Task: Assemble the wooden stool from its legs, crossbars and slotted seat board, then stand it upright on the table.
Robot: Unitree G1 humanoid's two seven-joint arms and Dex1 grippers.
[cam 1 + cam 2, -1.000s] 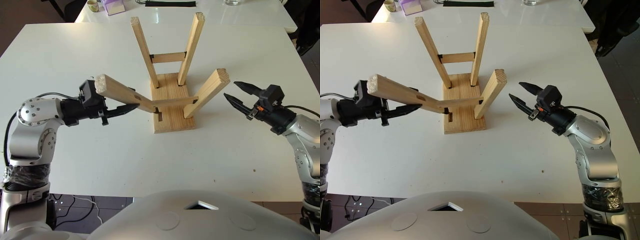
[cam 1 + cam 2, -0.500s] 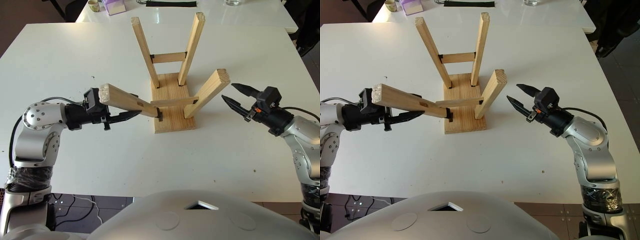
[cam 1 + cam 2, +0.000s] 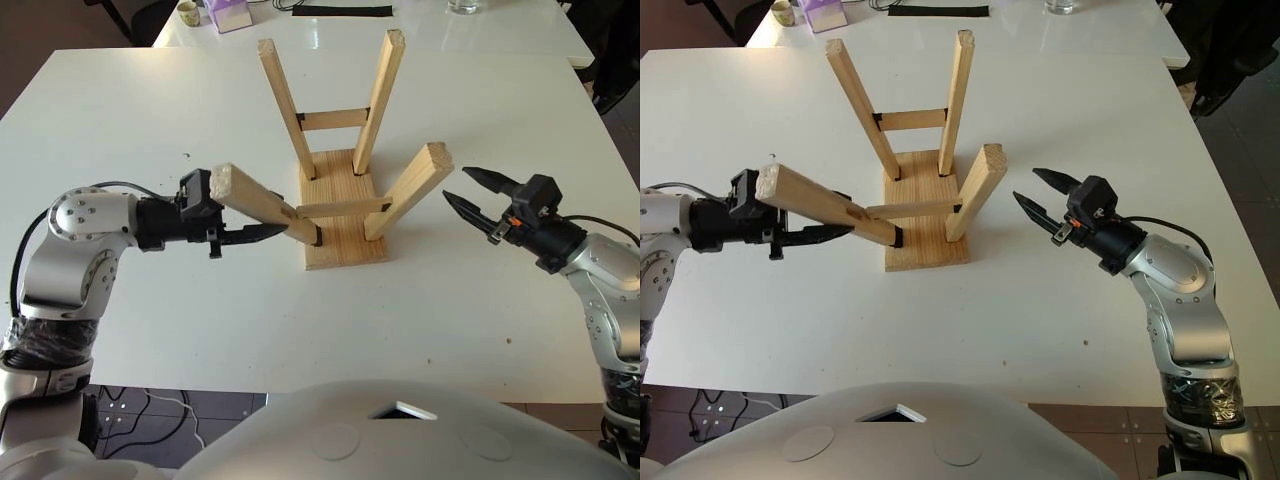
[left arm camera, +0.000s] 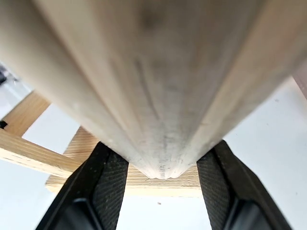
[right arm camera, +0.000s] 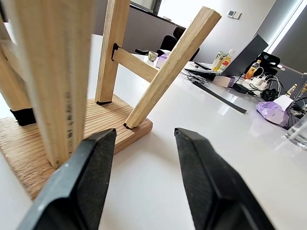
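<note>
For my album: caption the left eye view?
Left gripper holds a tilted stool leg at the seat board; right gripper hovers open.

The left gripper (image 3: 256, 233) has carried its leg (image 3: 265, 206) inward — foot end now at the seat board (image 3: 345, 251) slot

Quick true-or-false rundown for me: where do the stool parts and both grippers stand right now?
1. The seat board lies flat on the table, legs pointing up. True.
2. The right gripper is shut on the right front leg. False: its jaws are open, empty, and clear of that leg.
3. The left gripper has its jaws shut on the left front leg. True.
4. Nothing joins the two far legs. False: a crossbar spans between them.
</note>
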